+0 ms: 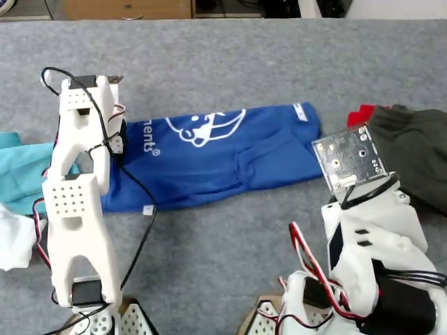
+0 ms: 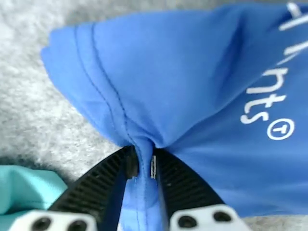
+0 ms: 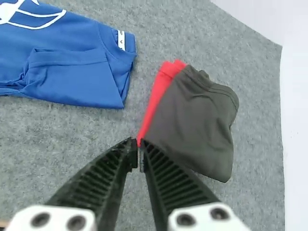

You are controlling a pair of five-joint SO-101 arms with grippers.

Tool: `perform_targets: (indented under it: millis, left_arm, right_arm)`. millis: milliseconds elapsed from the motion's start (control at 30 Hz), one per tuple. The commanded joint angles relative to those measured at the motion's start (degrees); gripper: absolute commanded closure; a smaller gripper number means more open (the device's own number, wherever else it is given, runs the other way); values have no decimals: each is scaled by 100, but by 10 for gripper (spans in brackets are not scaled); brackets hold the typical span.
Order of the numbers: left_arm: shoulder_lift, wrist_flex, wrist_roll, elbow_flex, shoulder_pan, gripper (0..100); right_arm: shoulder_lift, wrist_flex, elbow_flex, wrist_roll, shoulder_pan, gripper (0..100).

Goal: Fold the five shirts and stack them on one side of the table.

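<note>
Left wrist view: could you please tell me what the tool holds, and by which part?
The left tool pinches the blue shirt by a bunched fold at its stitched hem.

The counter is covered with a grey, felt-like fabric under even light. Beyond its far edge stands a light wooden cabinet. Beside the cabinet are dark shapes, too unclear to name. In the right wrist view, a plain white surface borders the counter's edge.
</note>
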Motion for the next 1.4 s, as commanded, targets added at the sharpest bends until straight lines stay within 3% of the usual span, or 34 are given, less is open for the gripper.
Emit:
perform_targets:
  millis: [0,267,533,633,833,1133,1367]
  left_arm:
    - [-4,26,220,-404,-132,982]
    - [-215,545,-79,-1521,-404,982]
    - [-1051,545,167,-976,123,982]
    - [-1596,545,220,-545,527,982]
    - [-2404,536,1108,-167,1582,982]
    - [-2299,527,2048,-1125,3156,982]
    - [-1666,527,2444,-2127,3859,982]
  right_arm:
    - [-31,62,-215,0,75,960]
    - [-31,62,-215,0,75,960]
    - [-31,62,-215,0,75,960]
    - [-31,62,-215,0,75,960]
    - [-22,53,-198,-229,75,960]
    - [-22,62,-189,-237,75,960]
    - [-22,62,-180,-237,75,960]
